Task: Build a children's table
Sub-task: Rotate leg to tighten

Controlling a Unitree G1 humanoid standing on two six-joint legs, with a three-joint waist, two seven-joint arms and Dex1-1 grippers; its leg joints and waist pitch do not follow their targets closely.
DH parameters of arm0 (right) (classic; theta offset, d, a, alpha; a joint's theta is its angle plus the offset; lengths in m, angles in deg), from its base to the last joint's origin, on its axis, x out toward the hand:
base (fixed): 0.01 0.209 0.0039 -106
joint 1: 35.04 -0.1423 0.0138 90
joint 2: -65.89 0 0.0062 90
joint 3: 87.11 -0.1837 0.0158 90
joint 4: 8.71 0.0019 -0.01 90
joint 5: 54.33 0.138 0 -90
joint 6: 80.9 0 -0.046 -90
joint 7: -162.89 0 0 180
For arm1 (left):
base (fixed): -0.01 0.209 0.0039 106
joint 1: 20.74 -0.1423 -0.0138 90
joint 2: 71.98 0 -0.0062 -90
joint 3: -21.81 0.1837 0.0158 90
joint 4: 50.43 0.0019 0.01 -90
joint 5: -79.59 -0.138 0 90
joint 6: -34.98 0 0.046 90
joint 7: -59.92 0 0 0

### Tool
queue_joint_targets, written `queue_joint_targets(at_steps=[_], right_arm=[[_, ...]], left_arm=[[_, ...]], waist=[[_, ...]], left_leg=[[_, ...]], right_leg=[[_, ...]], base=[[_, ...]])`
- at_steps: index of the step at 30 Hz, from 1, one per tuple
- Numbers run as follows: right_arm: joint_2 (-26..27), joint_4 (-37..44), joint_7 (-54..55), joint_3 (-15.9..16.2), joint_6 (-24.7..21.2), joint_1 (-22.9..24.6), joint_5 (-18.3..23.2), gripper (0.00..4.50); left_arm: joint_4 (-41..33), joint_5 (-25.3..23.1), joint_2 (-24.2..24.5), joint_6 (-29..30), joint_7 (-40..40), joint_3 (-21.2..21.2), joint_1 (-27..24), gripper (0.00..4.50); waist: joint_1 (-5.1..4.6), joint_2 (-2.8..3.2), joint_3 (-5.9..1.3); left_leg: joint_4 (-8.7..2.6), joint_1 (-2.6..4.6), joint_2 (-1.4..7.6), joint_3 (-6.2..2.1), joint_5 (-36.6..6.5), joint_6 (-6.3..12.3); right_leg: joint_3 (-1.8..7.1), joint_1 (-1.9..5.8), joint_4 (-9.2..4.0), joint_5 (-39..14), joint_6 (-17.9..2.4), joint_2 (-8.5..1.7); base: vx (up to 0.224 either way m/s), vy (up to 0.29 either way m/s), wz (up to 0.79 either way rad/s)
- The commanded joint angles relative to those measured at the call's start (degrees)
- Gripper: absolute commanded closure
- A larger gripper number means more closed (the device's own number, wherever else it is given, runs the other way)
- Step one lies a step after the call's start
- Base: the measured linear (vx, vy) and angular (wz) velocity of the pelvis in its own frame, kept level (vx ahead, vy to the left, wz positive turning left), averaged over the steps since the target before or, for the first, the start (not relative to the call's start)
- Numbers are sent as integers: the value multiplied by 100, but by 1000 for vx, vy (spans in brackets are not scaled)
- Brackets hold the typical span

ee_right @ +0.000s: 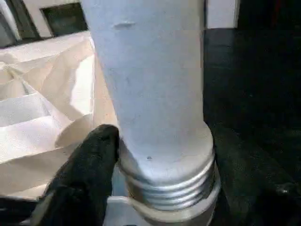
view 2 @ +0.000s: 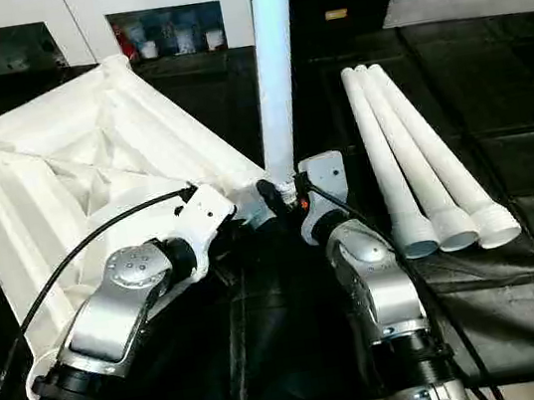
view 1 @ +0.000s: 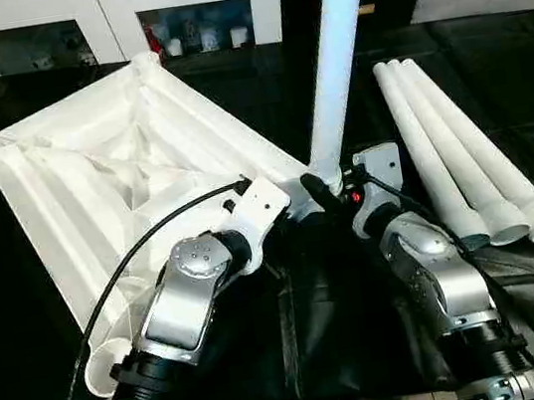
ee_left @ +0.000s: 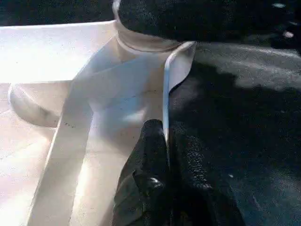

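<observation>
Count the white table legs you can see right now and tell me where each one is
4. One leg stands upright in the tabletop's near corner socket, between the grippers. Three loose legs lie side by side on the black cover to the right.

Big surface point(view 1: 485, 47) with a black cover, wrinkled near the front edge. On its left part, a white tabletop point(view 1: 93, 176) lying upside down, ribs facing up, round sockets at the corners. On the right part, three long white legs point(view 1: 462, 156) lying side by side, touching, wide ends toward the front. Well apart from the tabletop.
</observation>
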Motion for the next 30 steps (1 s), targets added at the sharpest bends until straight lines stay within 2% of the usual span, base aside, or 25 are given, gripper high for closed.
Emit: queue_joint_targets(at_steps=[1, 3, 6, 8, 10, 12, 15, 18, 19, 21, 22, 24, 25, 27, 30], right_arm=[[114, 10, -672, 636, 7, 150, 102, 104], [-178, 31, -885, 556, 160, 158, 139, 73], [-576, 121, -1346, 453, 216, 140, 288, 55], [-929, 160, -1761, 432, 292, 116, 331, 26], [-1339, 190, -2313, 428, 287, 92, 386, 20], [-1465, 205, -2551, 433, 260, 91, 438, 5], [-2110, 244, -3615, 623, 247, 43, 596, 5], [-2370, 142, -4104, 719, 212, -82, 701, 5], [-2425, 92, -4227, 755, 232, -122, 716, 5], [-2510, 53, -4467, 829, 216, -170, 757, 5], [-2558, 34, -4623, 881, 206, -198, 768, 20], [-2642, -32, -4979, 1010, 128, -282, 770, 38], [-2653, -87, -5056, 1057, 120, -332, 752, 41], [-2671, -129, -5119, 1094, 123, -371, 765, 64], [-2706, -197, -5238, 1151, 118, -433, 788, 86]], left_arm=[[-189, 131, -62, -366, -53, 144, 115, 450], [-117, 135, 153, -512, -191, 115, 64, 450], [-91, 200, 448, -771, -539, 118, -11, 450], [-93, 234, 683, -991, -812, 125, -73, 450], [-127, 334, 941, -1131, -1160, 121, -156, 450], [-124, 355, 1025, -1170, -1264, 128, -176, 450], [-30, 486, 1552, -1792, -1966, 277, -270, 450], [8, 643, 1796, -1994, -2489, 315, -303, 450], [21, 682, 1852, -2044, -2606, 327, -299, 450], [55, 717, 1936, -2111, -2771, 356, -274, 450], [96, 727, 1990, -2180, -2863, 376, -247, 450], [300, 656, 2103, -2385, -3024, 425, -120, 450], [397, 628, 2125, -2459, -3066, 440, -54, 450], [466, 642, 2144, -2523, -3093, 460, -7, 450], [556, 683, 2155, -2626, -3164, 465, 45, 450]], waist=[[6, -39, -414], [8, -27, -402], [10, -14, -385], [-8, -12, -383], [-1, -14, -389], [0, -24, -394], [18, -54, -440], [32, -39, -424], [14, -96, -421], [40, -58, -420], [46, -54, -422], [72, -66, -423], [74, -120, -438], [98, -89, -434], [115, -101, -458]], left_leg=[[-315, 18, 274, -150, -464, 616], [-319, 12, 281, -155, -490, 690], [-332, 35, 299, -163, -688, 657], [-331, 29, 302, -159, -731, 626], [-322, 36, 297, -161, -711, 633], [-313, 31, 304, -146, -647, 713], [-285, 37, 312, -161, -470, 831], [-282, 45, 328, -152, -478, 906], [-284, 44, 332, -142, -512, 892], [-283, 64, 346, -145, -569, 845], [-287, 68, 350, -148, -574, 828], [-281, 63, 342, -143, -568, 825], [-275, 61, 342, -132, -561, 800], [-276, 64, 345, -139, -581, 744], [-270, 73, 345, -140, -501, 713]], right_leg=[[296, 354, -402, -282, -1315, -456], [279, 361, -403, -299, -1358, -449], [271, 352, -439, -653, -1350, -451], [277, 355, -442, -752, -1333, -455], [274, 360, -435, -722, -1334, -455], [287, 362, -414, -595, -1392, -459], [268, 383, -368, -367, -1462, -457], [266, 356, -354, -340, -1550, -459], [264, 351, -358, -416, -1563, -453], [272, 338, -367, -597, -1563, -477], [269, 339, -364, -614, -1566, -475], [270, 343, -357, -585, -1563, -460], [275, 350, -356, -608, -1545, -469], [277, 340, -357, -735, -1524, -485], [278, 346, -337, -631, -1526, -477]], base=[[0, 0, 0], [0, 0, 0], [0, 0, 0], [0, 0, 0], [0, 0, 0], [0, 0, 0], [0, 0, 0], [0, 0, 0], [0, 0, 0], [0, 0, 0], [0, 0, 0], [0, 0, 0], [0, 0, 0], [0, 0, 0], [0, 0, 0]])
